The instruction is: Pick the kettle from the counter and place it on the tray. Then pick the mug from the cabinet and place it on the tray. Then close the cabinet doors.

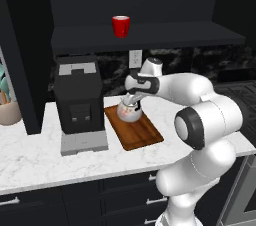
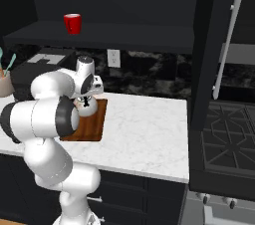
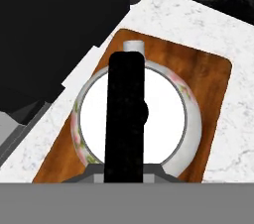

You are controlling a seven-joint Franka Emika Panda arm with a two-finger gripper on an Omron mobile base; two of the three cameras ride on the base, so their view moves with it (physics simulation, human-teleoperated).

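The white kettle with its pinkish pattern is over the far end of the reddish-brown tray on the marble counter. I cannot tell whether it rests on the tray or hangs just above it. My gripper comes down from above and is shut on the kettle's black arched handle. The red mug stands upright on the shelf of the open black cabinet. One cabinet door stands open at the right.
A black coffee machine stands just left of the tray, close to the kettle. A beige utensil pot sits further left. The other open door hangs beside it. A stove lies right of the counter.
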